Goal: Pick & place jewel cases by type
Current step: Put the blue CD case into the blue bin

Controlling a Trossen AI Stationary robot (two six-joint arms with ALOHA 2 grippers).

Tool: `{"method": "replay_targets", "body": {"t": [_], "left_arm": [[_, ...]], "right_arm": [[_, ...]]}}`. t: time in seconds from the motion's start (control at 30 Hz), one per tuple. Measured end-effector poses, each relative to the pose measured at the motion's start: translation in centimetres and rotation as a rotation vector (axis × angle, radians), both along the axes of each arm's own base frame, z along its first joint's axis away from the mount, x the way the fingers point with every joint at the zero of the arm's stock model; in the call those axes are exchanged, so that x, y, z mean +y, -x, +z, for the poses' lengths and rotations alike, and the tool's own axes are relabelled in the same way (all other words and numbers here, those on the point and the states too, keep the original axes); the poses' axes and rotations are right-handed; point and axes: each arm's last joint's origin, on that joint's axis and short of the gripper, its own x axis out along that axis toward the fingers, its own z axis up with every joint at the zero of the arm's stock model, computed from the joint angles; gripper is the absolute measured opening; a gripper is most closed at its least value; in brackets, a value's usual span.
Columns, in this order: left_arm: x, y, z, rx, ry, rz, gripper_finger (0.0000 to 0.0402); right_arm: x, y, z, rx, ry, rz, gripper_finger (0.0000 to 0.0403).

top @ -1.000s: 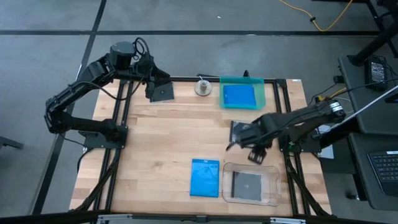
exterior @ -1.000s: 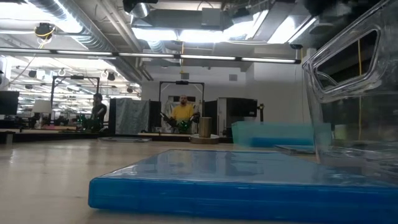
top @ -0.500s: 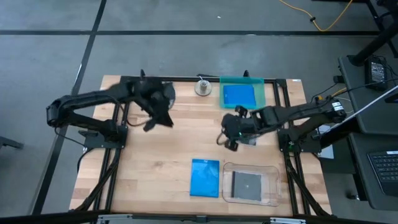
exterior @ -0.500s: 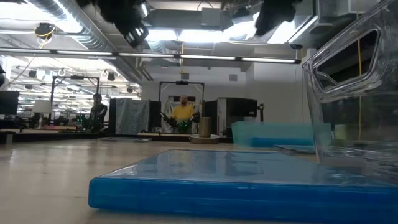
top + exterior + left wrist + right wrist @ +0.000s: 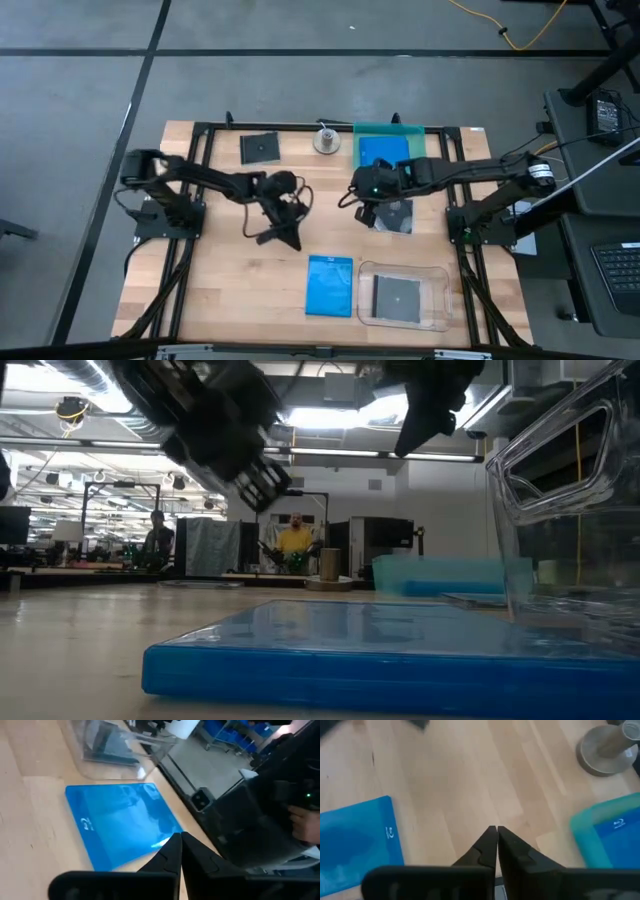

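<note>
Overhead, both shut hands hang clear above bare table point(image 5: 220, 270).

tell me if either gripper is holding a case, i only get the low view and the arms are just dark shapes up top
Observer: No. The left gripper is shut on nothing, pointing towards the loose blue case.
Operator: and the right one
Observer: The right gripper is also shut and empty, over bare wood of the table.
Operator: where are the dark cases
Observer: One dark case lies in the clear tray, a second dark case at the table's back left, a third dark case beneath the right arm.
</note>
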Motion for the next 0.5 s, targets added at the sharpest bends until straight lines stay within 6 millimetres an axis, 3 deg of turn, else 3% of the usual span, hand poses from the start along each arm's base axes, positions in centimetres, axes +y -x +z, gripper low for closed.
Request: {"method": "replay_targets", "body": {"t": [0.23, 0.5], "left_arm": [[-1.4, -3.9, -4.2, 0.043, -0.096, 0.045, 0.0002], [-4.9, -6.4, -6.2, 0.092, -0.272, 0.013, 0.0001]], "right_arm": [[-0.6, 0.3, 1.0, -0.054, -0.018, -0.049, 0.0007], [0.6, 0.3, 1.1, -0.083, -0.071, -0.083, 0.0016]]}}
